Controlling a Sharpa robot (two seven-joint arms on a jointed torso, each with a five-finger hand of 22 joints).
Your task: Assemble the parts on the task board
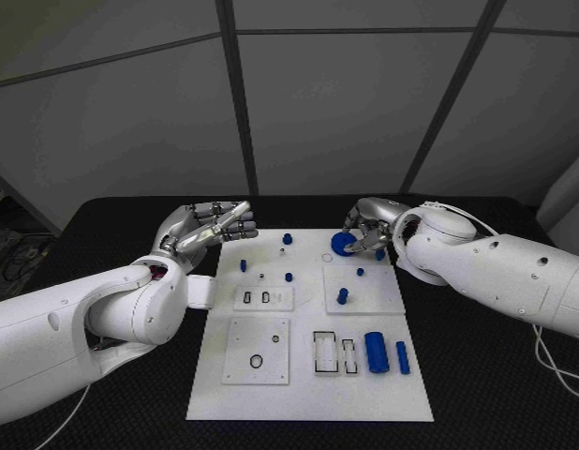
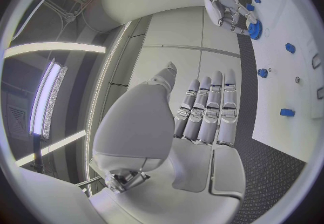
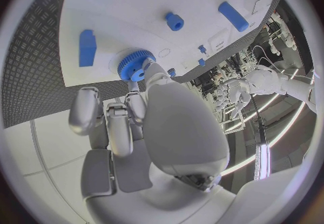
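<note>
Black table [image 1: 506, 375], one task board [image 1: 304, 398], one blue gear [image 1: 345, 243], right hand [image 1: 368, 228]

A black desk [image 1: 506, 375] with a textured mat surface stands before grey panelled walls [image 1: 330, 94] with dark seams.

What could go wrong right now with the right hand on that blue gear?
The right hand holds the blue gear only by its fingertips at the task board's far edge, so it may slip or seat tilted. Small blue pegs stand close by and could get knocked. The left hand hovers open beside the board.
</note>
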